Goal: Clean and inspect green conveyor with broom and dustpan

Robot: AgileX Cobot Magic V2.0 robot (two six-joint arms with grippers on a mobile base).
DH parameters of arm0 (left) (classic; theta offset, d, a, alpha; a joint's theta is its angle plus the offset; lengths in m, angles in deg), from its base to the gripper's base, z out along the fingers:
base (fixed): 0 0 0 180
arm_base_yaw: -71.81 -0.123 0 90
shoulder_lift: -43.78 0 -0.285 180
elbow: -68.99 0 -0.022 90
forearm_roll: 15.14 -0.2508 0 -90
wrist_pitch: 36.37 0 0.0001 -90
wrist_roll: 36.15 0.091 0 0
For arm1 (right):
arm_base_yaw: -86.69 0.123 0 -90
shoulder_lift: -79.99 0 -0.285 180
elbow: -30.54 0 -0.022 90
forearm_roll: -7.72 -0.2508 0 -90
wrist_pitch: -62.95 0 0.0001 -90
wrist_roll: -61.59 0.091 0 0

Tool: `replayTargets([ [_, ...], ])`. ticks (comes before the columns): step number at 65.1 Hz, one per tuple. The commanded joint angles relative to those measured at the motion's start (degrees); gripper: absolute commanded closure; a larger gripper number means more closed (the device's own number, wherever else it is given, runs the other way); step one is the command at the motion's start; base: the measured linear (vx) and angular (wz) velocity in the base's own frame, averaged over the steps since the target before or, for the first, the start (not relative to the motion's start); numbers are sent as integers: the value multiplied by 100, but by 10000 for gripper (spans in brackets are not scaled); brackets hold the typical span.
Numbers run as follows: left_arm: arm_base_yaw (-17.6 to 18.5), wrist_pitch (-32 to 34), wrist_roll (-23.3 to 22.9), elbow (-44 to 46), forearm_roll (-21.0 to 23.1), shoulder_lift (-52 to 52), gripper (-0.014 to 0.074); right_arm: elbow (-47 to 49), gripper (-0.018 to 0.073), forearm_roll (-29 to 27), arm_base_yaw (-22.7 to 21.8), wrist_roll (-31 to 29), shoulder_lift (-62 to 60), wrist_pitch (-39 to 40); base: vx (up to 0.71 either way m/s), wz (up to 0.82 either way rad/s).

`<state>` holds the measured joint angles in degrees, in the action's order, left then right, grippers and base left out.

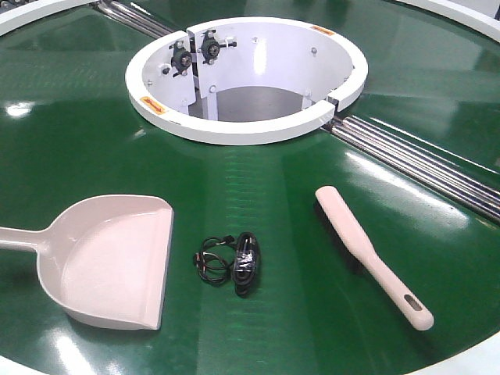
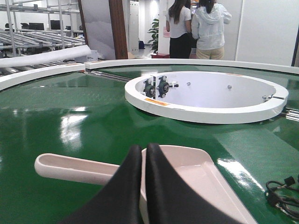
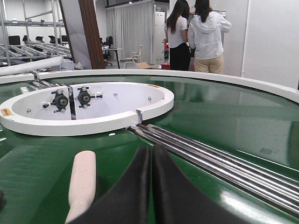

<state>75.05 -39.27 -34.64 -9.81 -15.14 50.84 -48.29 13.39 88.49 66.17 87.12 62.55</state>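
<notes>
Black left hand [image 2: 144, 147] and right hand [image 3: 151, 148] are both pinched together, holding nothing.

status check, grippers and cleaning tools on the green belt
Left gripper shut, empty; right gripper shut, empty. Pale beige plastic scoop dustpan and slim beige hand broom lie ungrasped on glossy green conveyor. Small black cable bundle between them.

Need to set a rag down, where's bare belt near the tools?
Bare green conveyor lies between the white ring and the dustpan, and between the cable bundle and the broom. Tight: the gap from dustpan lip to cable bundle.
</notes>
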Motion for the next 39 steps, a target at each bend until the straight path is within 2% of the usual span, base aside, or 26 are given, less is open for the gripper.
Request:
replayTargets([
  [1,-19,451,-32,-56,0,-78,603,-18,568,12,-8,7,-67,442,0,0],
  [39,-19,451,-32,-56,0,-78,603,-18,568,12,-8,7,-67,442,0,0],
])
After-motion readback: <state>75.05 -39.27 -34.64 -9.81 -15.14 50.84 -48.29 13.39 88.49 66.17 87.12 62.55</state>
